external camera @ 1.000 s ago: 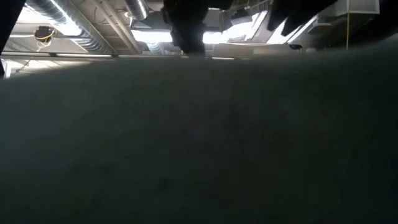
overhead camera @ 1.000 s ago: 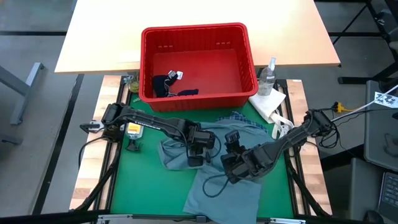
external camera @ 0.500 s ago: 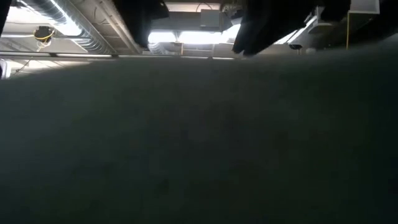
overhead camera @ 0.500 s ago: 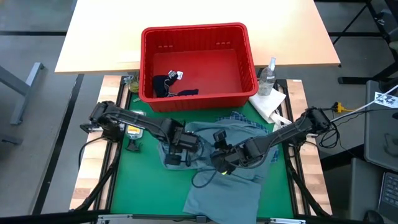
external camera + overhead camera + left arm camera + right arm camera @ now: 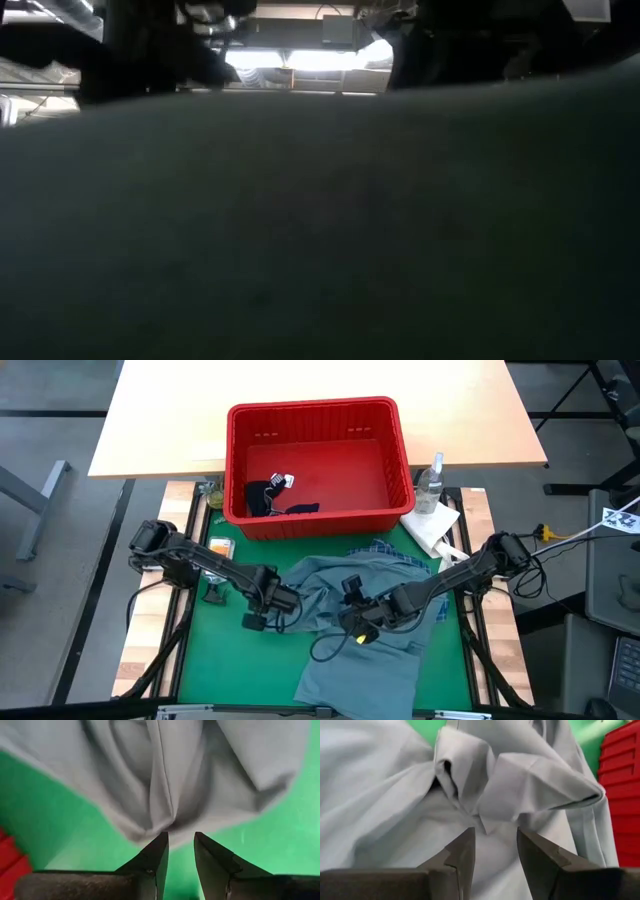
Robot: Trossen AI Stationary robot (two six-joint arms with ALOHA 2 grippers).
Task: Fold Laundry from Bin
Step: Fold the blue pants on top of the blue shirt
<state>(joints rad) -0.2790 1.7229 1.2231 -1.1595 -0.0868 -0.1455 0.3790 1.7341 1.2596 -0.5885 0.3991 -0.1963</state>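
A large grey-blue garment (image 5: 365, 665) lies crumpled on the green mat (image 5: 205, 650), over a blue-white plaid shirt whose edge (image 5: 385, 549) peeks out at its far side. My left gripper (image 5: 256, 621) points down at the garment's left edge (image 5: 165, 780), open, with green mat showing between its fingers (image 5: 180, 842). My right gripper (image 5: 352, 628) slants down over the garment's middle (image 5: 380, 820), open, with a folded flap (image 5: 470, 775) just ahead of it (image 5: 496, 837). The red bin (image 5: 315, 407) at the far side holds a dark navy garment (image 5: 268, 495).
A spray bottle (image 5: 435, 475) and a white paper towel (image 5: 432, 528) stand right of the bin. A small yellow-orange object (image 5: 218, 548) lies at the mat's left edge. My right arm's black cable loop (image 5: 325, 650) hangs over the garment. Dark cloth fills the low view.
My left gripper has gone toward the table's left edge and down, from over the garment's bunched left part out to its left edge. My right gripper has sunk and moved a little leftward over the garment's middle.
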